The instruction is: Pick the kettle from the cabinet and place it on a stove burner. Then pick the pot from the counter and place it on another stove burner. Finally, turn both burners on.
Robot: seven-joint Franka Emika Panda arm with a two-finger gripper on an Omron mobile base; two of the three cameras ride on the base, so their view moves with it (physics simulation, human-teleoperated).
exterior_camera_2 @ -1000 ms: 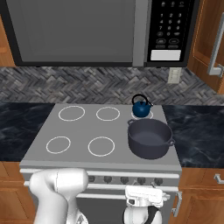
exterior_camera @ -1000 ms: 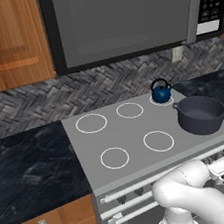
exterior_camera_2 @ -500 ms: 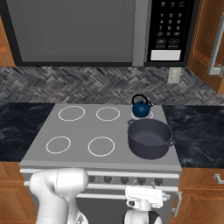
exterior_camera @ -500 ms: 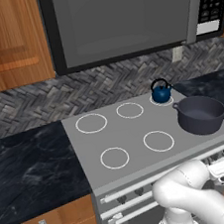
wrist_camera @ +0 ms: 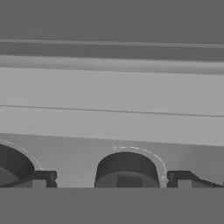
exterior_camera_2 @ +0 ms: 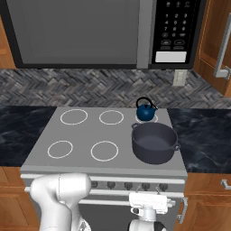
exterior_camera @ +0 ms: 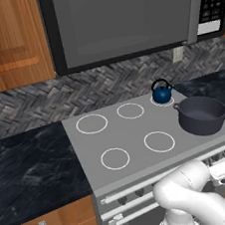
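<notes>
Kettle (exterior_camera_2: 146, 111) and pot (exterior_camera_2: 154, 143) both stand on the cooktop (exterior_camera_2: 90, 135) already, so we count the two placing steps as done. The kettle sits on the small back ring, up and away from our pincer (wrist_camera: 111, 178); the pot sits just in front of it, nearer to us, over the front right ring, with its rim close to the kettle's base but seemingly not touching it. The left base view shows the same: kettle (exterior_camera: 161, 92) behind, pot (exterior_camera: 202, 114) in front, both at the right side of the cooktop.

What we judge to be left is the last step, turning both burners on. Our pincer is down at the front panel, below the pot. In the hand view its two dark tips stand wide apart, released and holding nothing, and a round dark knob (wrist_camera: 127, 169) lies between them, straight ahead. Another knob (wrist_camera: 13, 166) shows off to one side of the tips. We cannot tell whether the tips touch the knob yet, nor which burner it serves. No burner looks lit.
</notes>
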